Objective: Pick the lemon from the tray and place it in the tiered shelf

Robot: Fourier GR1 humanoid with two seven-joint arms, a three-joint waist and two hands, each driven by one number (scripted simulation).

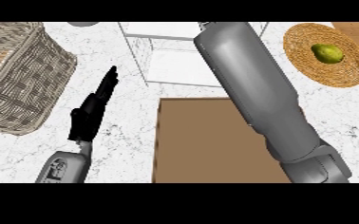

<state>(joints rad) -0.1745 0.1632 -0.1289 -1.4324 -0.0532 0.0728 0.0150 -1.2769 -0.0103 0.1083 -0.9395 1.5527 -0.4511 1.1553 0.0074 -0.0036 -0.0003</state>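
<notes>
A white marble counter [126,137] holds a wicker basket [28,76] and a round woven mat [316,71].

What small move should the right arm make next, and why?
Probably lower a little and let go over the shelf. The tray shows no lemon, and the right forearm stretches across it to the shelf, its hand past the picture's top edge, so I cannot confirm that it holds the lemon.

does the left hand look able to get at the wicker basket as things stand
Probably yes. The left hand is open, fingers straight, just right of the wicker basket, with only bare counter between them.
</notes>
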